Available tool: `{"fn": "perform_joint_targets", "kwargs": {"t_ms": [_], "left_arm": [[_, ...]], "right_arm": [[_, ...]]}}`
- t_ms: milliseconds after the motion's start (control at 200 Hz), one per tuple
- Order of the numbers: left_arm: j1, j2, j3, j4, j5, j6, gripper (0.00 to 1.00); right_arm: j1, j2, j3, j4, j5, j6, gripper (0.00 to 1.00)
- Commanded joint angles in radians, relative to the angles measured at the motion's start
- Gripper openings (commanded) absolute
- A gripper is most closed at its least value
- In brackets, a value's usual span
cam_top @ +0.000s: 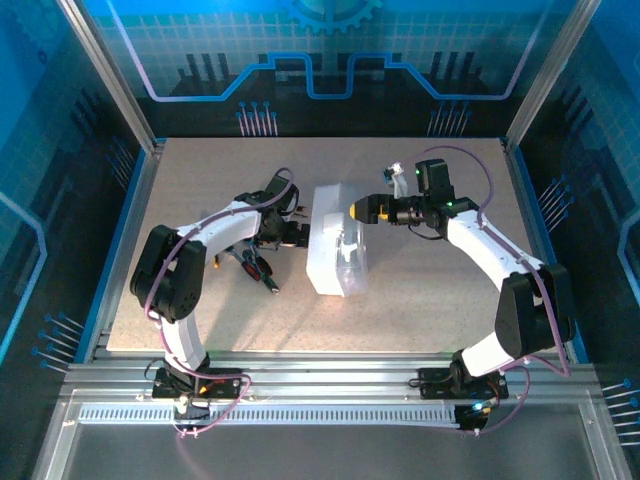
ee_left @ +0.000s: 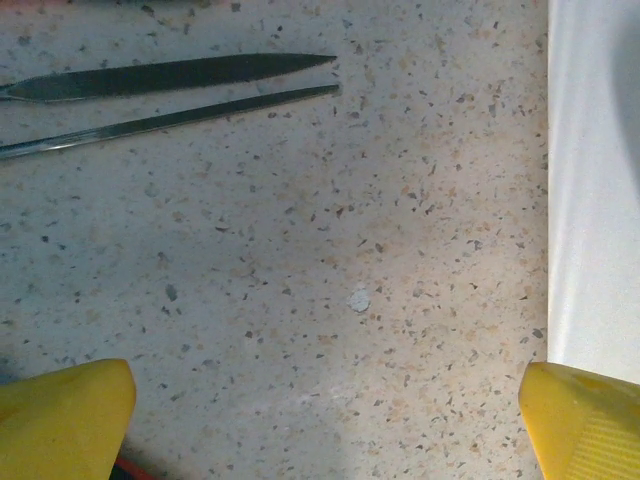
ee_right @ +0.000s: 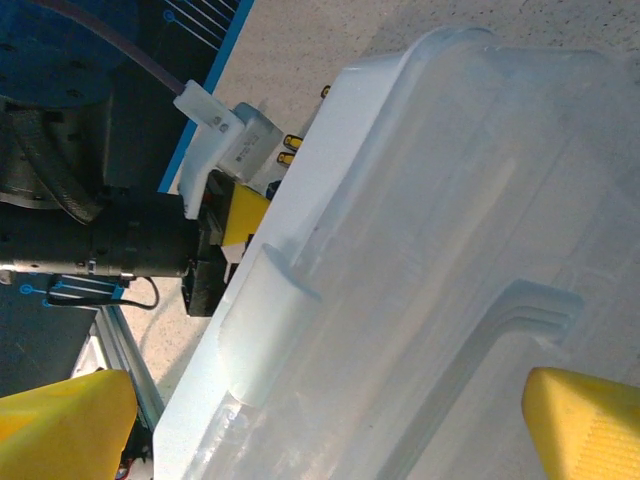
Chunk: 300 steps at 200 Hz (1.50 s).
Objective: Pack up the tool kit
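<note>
Left end effector (ee_left: 320,435) is wide open and empty, over the tabletop (ee_left: 300,250) just beside the clear case (cam_top: 335,250). Right end effector (ee_right: 320,425) gapes empty right at that case. Two thin metal tools (ee_left: 170,75) lie nearby; can't tell what's inside.

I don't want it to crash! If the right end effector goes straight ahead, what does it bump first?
Most likely the clear plastic case. The open right end effector points straight at it from close by, and the wrist view shows nothing between them.
</note>
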Motion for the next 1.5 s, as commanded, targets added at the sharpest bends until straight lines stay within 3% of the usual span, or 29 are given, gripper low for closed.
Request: {"fn": "perform_joint_targets", "kwargs": {"t_ms": [0, 685, 926, 1146, 1496], "left_arm": [[0.010, -0.048, 0.038, -0.042, -0.023, 0.031, 1.00], [0.091, -0.131, 0.081, -0.122, -0.077, 0.068, 0.99], [0.107, -0.229, 0.122, -0.089, 0.171, 0.066, 0.99], [0.079, -0.294, 0.072, 0.091, 0.505, -0.090, 0.99], [0.000, -0.318, 0.050, 0.112, 0.561, -0.173, 0.99]], "right_arm": [[-0.020, -0.027, -0.001, -0.032, 0.002, -0.027, 1.00], [-0.036, 0.026, 0.040, -0.037, 0.006, -0.027, 1.00], [0.002, 0.090, 0.125, -0.125, 0.162, -0.002, 1.00], [0.055, 0.159, 0.191, -0.163, 0.216, 0.038, 1.00], [0.119, 0.190, 0.241, -0.170, 0.278, 0.033, 1.00]]}}
